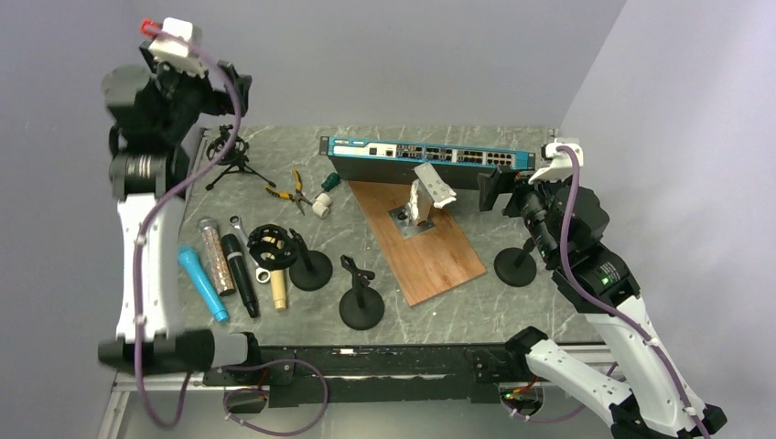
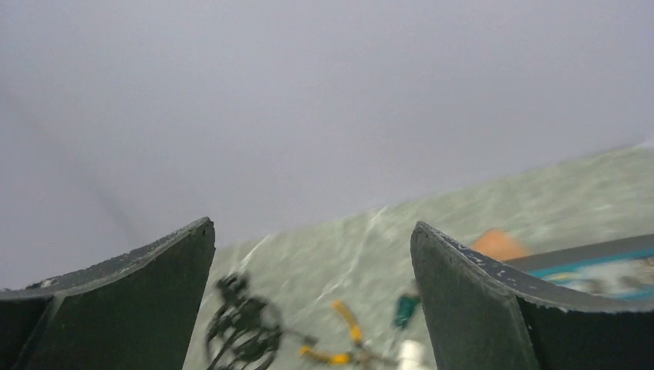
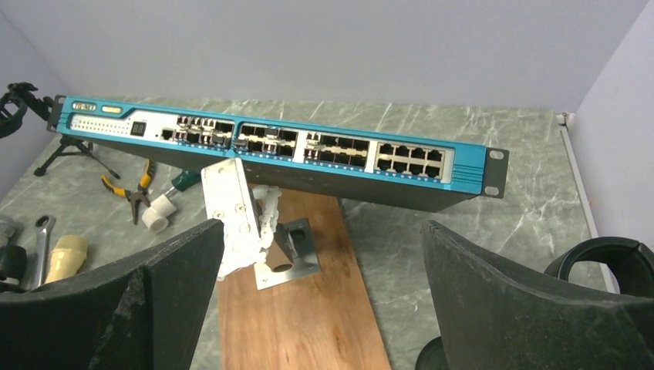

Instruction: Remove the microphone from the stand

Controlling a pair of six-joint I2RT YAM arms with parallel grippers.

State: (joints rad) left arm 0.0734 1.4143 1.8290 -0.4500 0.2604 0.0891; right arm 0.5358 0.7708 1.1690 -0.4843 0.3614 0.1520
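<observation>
The left end effector (image 2: 312,231) hangs high over the far left corner of the desk (image 1: 535,315), its jaws spread wide with nothing between them; its own camera looks mostly at bare wall. The right end effector (image 3: 320,227) is equally wide open and empty, hovering near the right edge and facing the blue network switch (image 1: 430,160) along the far edge.

Below the left arm stands a small tripod (image 1: 231,157). Toward the near left corner three microphones lie flat side by side: a blue microphone (image 1: 203,283) outermost, a silver microphone (image 1: 216,254) and a black microphone (image 1: 240,274). The three round-base stands, the left stand (image 1: 309,265), the middle stand (image 1: 361,300) and the right stand (image 1: 515,265), show empty clips from above, so the removal looks done. I cannot tell which microphone came off which stand.

Risks from here:
- The microphones are round and lie loose, so a nudge from the left arm as it descends could roll the blue one toward the left edge
- A straight descent by the left arm could clip the tripod and tip it
- The right stand's clip sits well below the right end effector, so a sideways swing lower down could topple that stand
</observation>
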